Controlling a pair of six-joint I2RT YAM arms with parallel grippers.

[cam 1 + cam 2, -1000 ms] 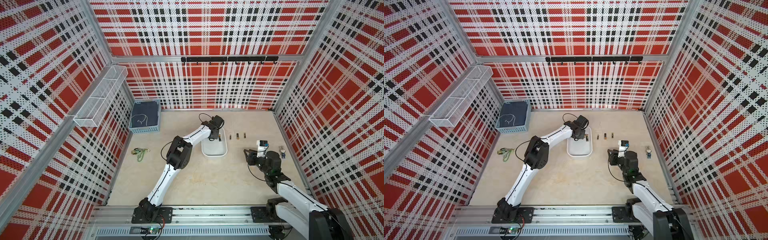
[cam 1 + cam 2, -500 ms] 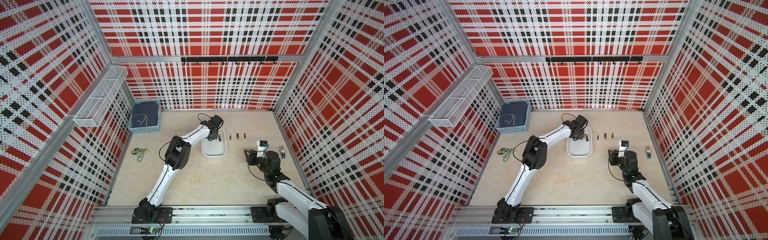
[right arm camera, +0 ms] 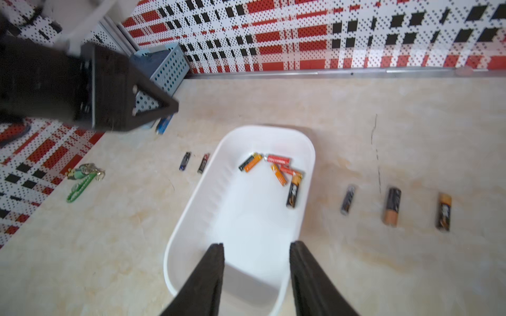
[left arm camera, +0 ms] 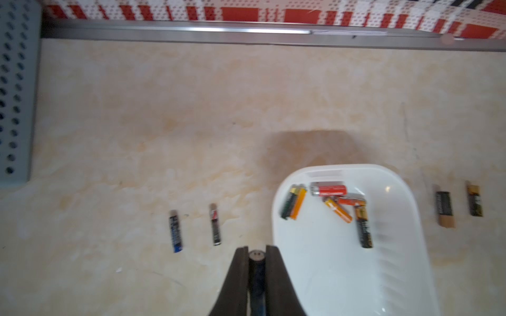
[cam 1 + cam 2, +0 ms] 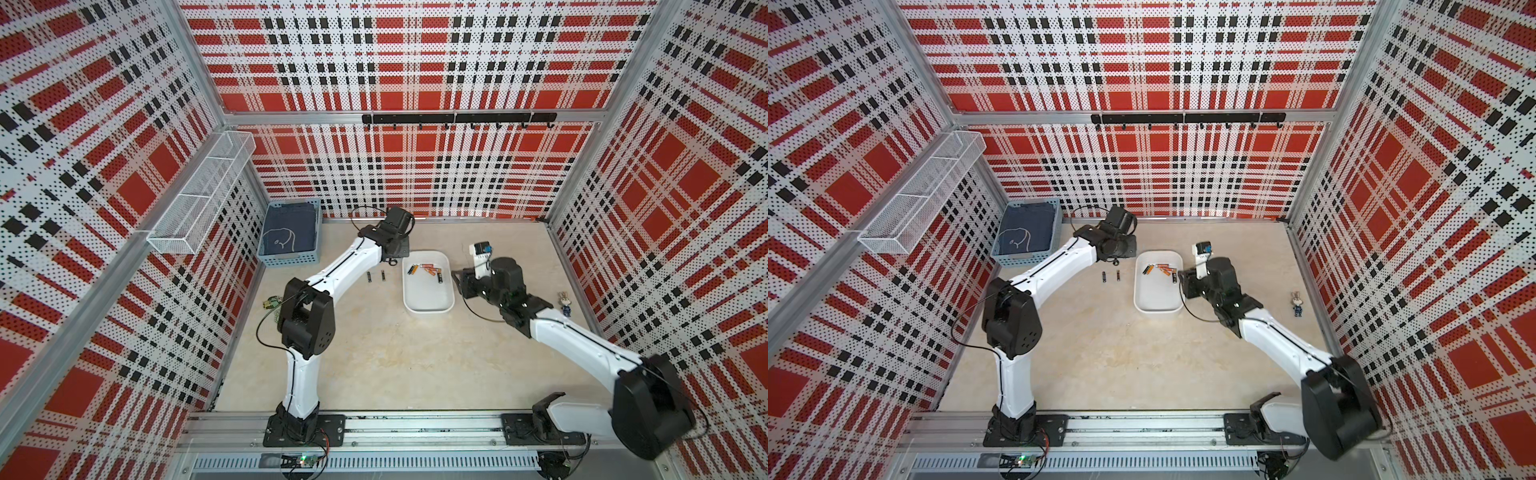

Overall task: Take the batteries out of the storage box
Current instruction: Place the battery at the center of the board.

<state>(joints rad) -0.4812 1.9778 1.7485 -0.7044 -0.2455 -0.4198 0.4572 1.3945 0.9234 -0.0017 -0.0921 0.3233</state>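
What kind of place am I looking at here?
Probably a robot test booth: a left arm and right arm bolted to a rail, plaid perforated walls around, batteries in a tray as props.

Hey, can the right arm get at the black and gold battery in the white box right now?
Probably yes. The right gripper hangs open and empty over the storage box, the black-and-gold battery lies exposed by its wall, and the left gripper is off to the side.
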